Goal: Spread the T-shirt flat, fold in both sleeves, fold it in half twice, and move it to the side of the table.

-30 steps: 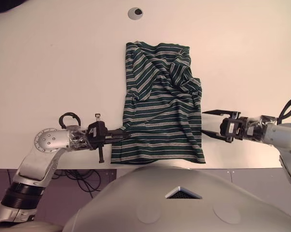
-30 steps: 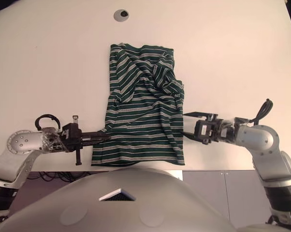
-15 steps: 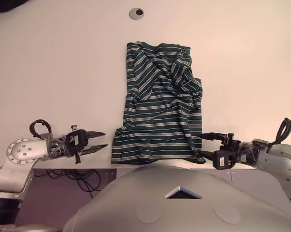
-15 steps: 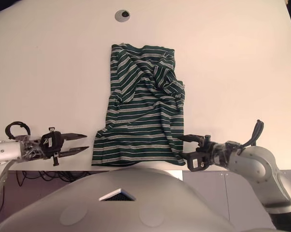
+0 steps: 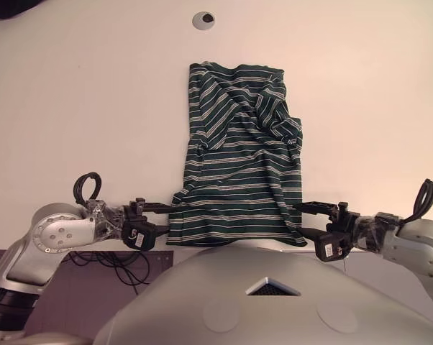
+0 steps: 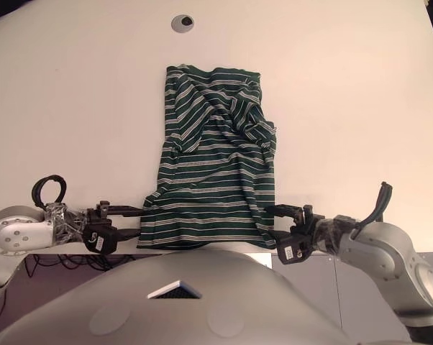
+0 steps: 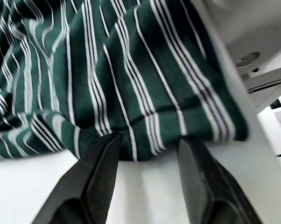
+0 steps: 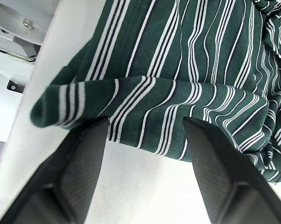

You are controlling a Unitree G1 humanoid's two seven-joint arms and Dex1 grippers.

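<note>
A dark green T-shirt point(image 5: 238, 165) with white stripes lies crumpled in a long upright shape on the white table point(image 5: 94, 108); its hem nearly reaches the near edge. My left gripper point(image 5: 157, 218) is open at the hem's near left corner. In the left wrist view its fingers point(image 7: 101, 168) stand on either side of the hem fabric point(image 7: 145, 93). My right gripper point(image 5: 308, 219) is open at the near right corner. There the striped hem point(image 8: 145, 98) lies between the two fingers point(image 8: 84, 158), and the corner lies just short of the table edge.
A round cable grommet point(image 5: 202, 19) sits at the far middle of the table. A dark object point(image 5: 8, 6) pokes in at the far left corner. Bare tabletop stretches wide to both sides of the shirt. The near table edge point(image 5: 73, 249) runs just beneath both grippers.
The left gripper drew back from the shirt's left edge, then came in again at the near left corner. The right gripper dropped from the right edge to the near right corner.
</note>
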